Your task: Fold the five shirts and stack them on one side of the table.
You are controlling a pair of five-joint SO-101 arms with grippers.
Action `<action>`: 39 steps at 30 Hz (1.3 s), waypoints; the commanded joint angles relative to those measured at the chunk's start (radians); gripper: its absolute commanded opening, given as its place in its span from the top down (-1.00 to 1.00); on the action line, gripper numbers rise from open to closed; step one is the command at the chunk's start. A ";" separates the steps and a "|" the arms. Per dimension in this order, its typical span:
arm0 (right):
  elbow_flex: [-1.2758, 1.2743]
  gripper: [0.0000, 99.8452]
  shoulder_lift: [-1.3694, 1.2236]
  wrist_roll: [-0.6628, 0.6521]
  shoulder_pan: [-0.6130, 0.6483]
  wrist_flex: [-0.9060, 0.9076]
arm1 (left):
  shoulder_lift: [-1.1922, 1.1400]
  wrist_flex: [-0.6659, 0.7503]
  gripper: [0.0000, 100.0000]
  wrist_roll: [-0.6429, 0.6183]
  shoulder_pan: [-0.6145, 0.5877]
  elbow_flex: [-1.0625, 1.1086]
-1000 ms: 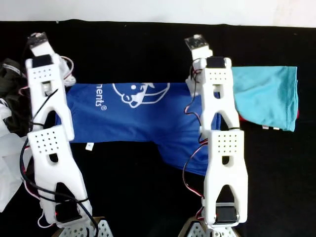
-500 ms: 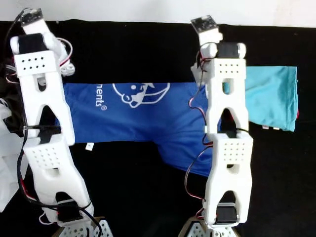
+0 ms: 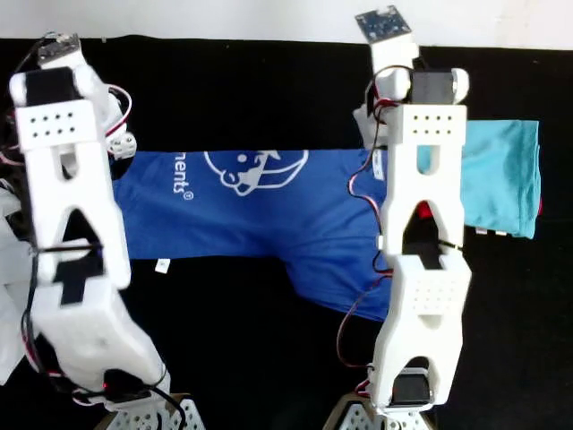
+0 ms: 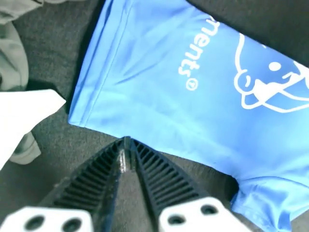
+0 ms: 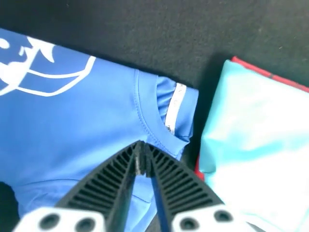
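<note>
— On the near side of the table (image 3: 233,358), what lay there?
— One sleeve (image 3: 345,287) of the blue shirt (image 3: 260,206), which was spread flat across the middle. It looked soft, light and likely to slump.
— And the grippers?
— The left gripper (image 4: 124,147) was pinched together, empty, by the hem (image 4: 88,82); the right gripper (image 5: 141,157) likewise over the collar (image 5: 174,113). Those ends seemed the best holds. A folded teal shirt (image 3: 497,175) lay far right.

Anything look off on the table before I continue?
The blue shirt lies unevenly folded: one sleeve juts out from its edge nearest the arm bases. On the stack, a red edge peeks from under the teal shirt.
</note>
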State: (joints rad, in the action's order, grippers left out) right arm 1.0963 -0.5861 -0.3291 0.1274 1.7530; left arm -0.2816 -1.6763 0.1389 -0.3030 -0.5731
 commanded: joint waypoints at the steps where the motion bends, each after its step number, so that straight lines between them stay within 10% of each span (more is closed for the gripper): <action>1: -0.139 0.99 0.171 0.012 0.019 0.013 | 0.226 0.158 0.98 -0.008 0.013 0.271; 13: -0.854 0.99 0.541 0.040 0.199 -0.104 | 0.392 1.005 0.98 -0.005 0.027 1.187; 39: -1.616 0.66 0.685 -0.114 0.371 -0.363 | 0.082 0.985 0.98 -0.005 0.058 1.023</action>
State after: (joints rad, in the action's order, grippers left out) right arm -0.5102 0.0506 -0.4289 0.4757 1.3894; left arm -0.1941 -0.6897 0.1358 -0.2570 0.4718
